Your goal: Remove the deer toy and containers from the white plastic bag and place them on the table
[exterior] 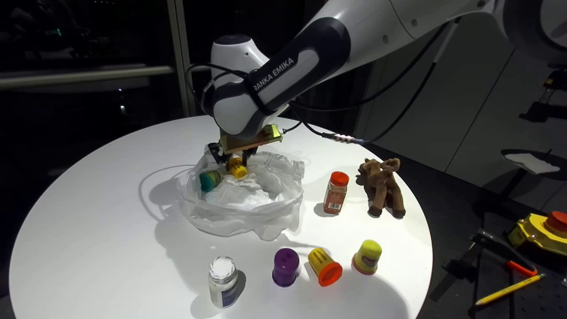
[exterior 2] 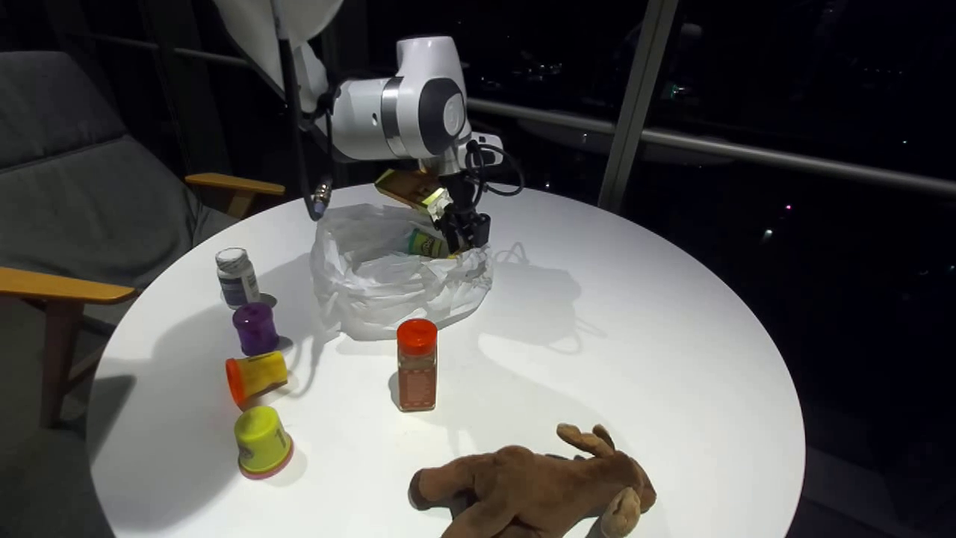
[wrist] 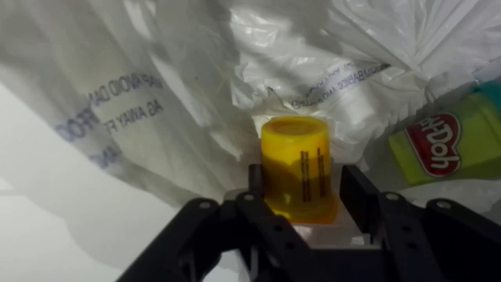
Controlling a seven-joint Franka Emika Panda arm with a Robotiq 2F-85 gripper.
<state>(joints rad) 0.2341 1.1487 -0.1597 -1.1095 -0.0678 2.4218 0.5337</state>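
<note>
The white plastic bag [exterior: 248, 217] sits open on the white table [exterior: 102, 248]. My gripper [wrist: 301, 182] is open inside it, its fingers either side of a yellow container [wrist: 295, 156]. The left finger is close to or touching it; a gap shows at the right finger. A green container with a teal lid [wrist: 442, 145] lies in the bag to the right. On the table outside are the deer toy [exterior: 382, 188], a red-lidded jar [exterior: 335, 195], a purple container [exterior: 285, 267], a yellow container with orange lid [exterior: 324, 267], a yellow-green container [exterior: 367, 257] and a white bottle [exterior: 223, 281].
The bag's crumpled walls [exterior 2: 388, 299] rise around the gripper. The round table edge curves behind the bag. A grey chair [exterior 2: 67, 157] with wooden armrests stands beside the table. A yellow box with a red button [exterior: 542, 232] is off the table.
</note>
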